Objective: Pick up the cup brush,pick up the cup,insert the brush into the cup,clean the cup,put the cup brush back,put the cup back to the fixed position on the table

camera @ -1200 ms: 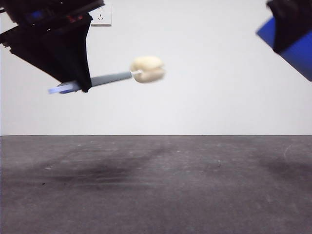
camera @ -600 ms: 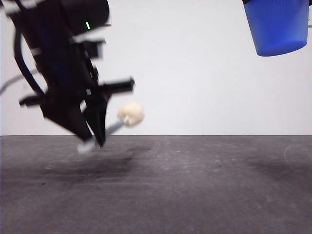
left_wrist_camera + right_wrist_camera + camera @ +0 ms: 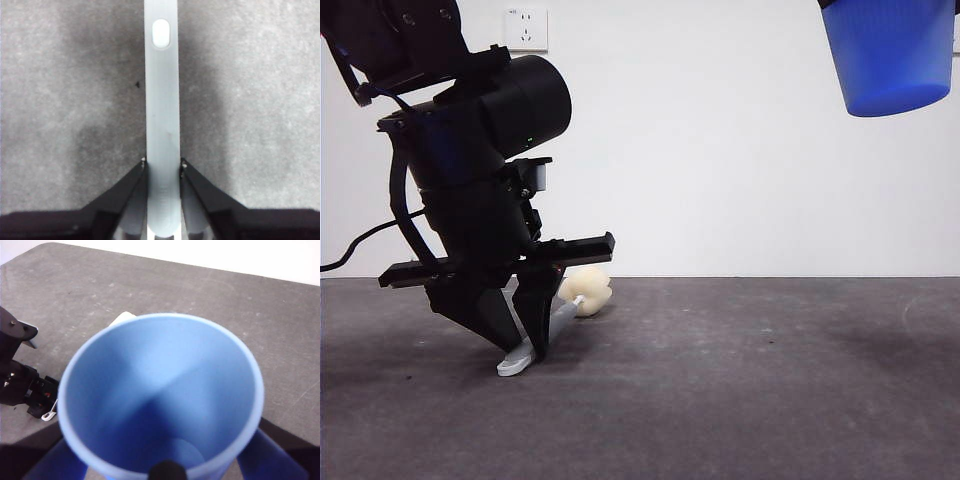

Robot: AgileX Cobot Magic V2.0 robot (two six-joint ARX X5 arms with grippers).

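Observation:
In the front view my left gripper [image 3: 523, 343] is low on the left of the table [image 3: 740, 380], shut on the cup brush's grey handle [image 3: 556, 322]. The handle's pale end touches the table, and the cream sponge head [image 3: 586, 291] lies low just behind it. In the left wrist view the gripper [image 3: 162, 164] clamps the handle [image 3: 162, 110] from both sides. The blue cup [image 3: 888, 55] hangs upright high at the top right. In the right wrist view the cup [image 3: 160, 390] fills the picture, mouth up and empty, held by my right gripper [image 3: 164, 462].
A white wall socket [image 3: 526, 28] is on the back wall. A black cable [image 3: 365, 250] trails from the left arm. The right wrist view shows the left arm [image 3: 20, 382] on the table and the sponge head [image 3: 123, 316] past the cup's rim.
The left arm has come down from mid-air, bringing the brush to the table. The cup turned upright a second ago and has since held still at the top right.

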